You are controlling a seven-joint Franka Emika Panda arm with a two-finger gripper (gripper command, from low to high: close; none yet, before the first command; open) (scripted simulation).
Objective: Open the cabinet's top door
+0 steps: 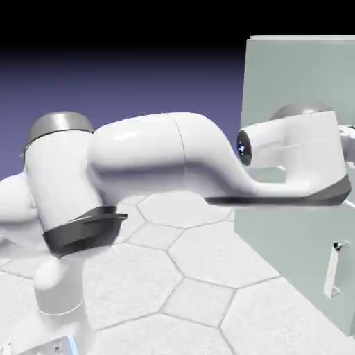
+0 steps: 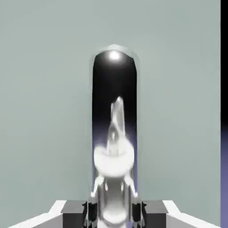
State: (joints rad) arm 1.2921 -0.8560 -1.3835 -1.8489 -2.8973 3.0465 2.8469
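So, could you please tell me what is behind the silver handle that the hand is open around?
Behind the silver handle, the top door shows as a flat pale grey-green panel on both sides. The hand is open around the handle; the strip of door directly behind the bar is covered.

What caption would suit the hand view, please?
Gripper open around the top door's silver handle.

Your arm (image 1: 173,156) reaches right, across the cabinet (image 1: 298,76) front; the lower handle (image 1: 335,269) sits below it. Your fingertips (image 2: 91,211) flank the top door's handle (image 2: 114,133).
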